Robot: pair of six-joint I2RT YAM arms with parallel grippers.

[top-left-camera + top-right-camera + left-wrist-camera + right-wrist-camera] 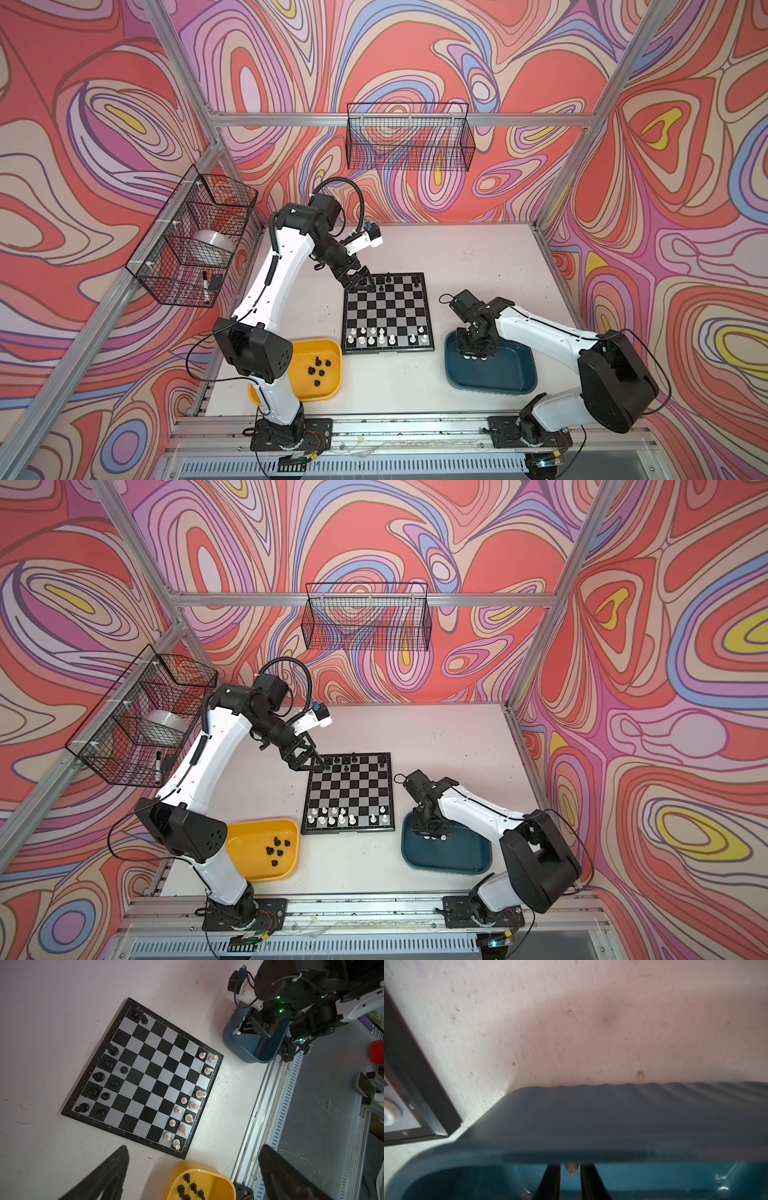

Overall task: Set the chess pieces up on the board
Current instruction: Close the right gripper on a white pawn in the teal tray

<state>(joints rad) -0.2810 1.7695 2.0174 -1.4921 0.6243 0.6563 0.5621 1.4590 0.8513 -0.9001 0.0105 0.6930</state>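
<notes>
R end effector (570, 1166) pinches 1 white pc (572, 1171); L end effector (194, 1146) spread; tray (332, 376): 5 black pcs (320, 372).

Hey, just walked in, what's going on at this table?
Two robot arms are setting up the board for chess. The right hand is down in the teal tray, fingers either side of a white piece. The left hand hangs open above the board's far corner. Several black pieces wait in the yellow tray.

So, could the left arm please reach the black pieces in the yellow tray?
Probably yes: the left gripper is open, and the black pieces lie uncovered in the yellow tray on its side.
</notes>
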